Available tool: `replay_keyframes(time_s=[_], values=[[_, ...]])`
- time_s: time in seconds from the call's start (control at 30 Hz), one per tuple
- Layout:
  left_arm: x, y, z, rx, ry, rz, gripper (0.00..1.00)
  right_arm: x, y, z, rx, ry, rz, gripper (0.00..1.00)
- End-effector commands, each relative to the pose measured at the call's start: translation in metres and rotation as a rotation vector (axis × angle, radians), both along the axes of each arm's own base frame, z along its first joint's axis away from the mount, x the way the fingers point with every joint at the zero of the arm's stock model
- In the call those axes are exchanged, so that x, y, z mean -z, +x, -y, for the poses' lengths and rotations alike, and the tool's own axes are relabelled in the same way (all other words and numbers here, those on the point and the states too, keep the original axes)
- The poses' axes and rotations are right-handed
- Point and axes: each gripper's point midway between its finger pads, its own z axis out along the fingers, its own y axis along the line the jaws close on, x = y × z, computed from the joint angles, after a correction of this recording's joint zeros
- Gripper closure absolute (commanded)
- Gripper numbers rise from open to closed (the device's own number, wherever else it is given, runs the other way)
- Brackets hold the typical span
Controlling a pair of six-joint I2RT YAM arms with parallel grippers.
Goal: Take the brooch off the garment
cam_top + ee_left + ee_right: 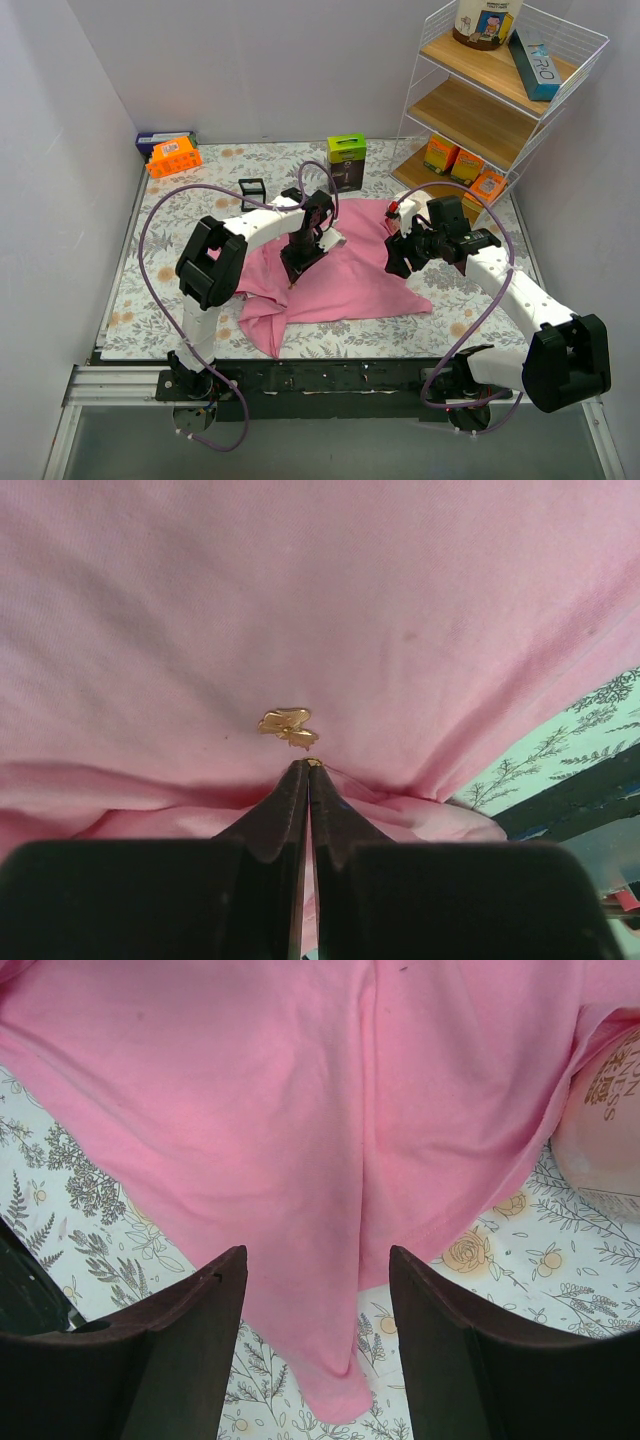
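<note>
**Garment** (350,275) – pink, rumpled, lying mid-table on the floral cover (370,338).

**Brooch** (288,726) – small, gold, sitting on the cloth; seen clearly in the left wrist view, as a speck in the top view.

**Left gripper** (308,768): the 2 fingers are pressed together, tips down at the cloth just below the brooch. A gold speck shows at the tips; whether cloth or metal is pinched cannot be told.

**Right gripper** (315,1255): fingers spread wide, above the garment's edge where pink meets the cover.

In the top view both grippers are over the garment, the left near its middle and the right at its right side.
</note>
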Motion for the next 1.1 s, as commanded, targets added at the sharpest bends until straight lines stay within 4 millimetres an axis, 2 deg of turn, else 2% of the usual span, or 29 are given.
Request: replay_keyframes(time_s=[0.0,0.5,0.87,1.07], values=[[-0.003,0.005,0.007,0.003,-0.021,0.020,1.00,-0.005,0.004,-0.002,-0.001,0.016,0.012,0.33],[0.002,0.011,0.007,0.006,-0.006,0.027,1.00,-0.005,0.005,-0.001,0.003,0.014,0.010,0.33],[-0.024,0.010,0.011,0.001,-0.036,0.022,1.00,-0.004,0.007,0.000,0.007,0.010,0.010,0.33],[-0.016,0.013,0.001,-0.012,-0.003,0.021,1.00,-0.005,0.008,0.000,0.006,0.010,0.012,0.33]])
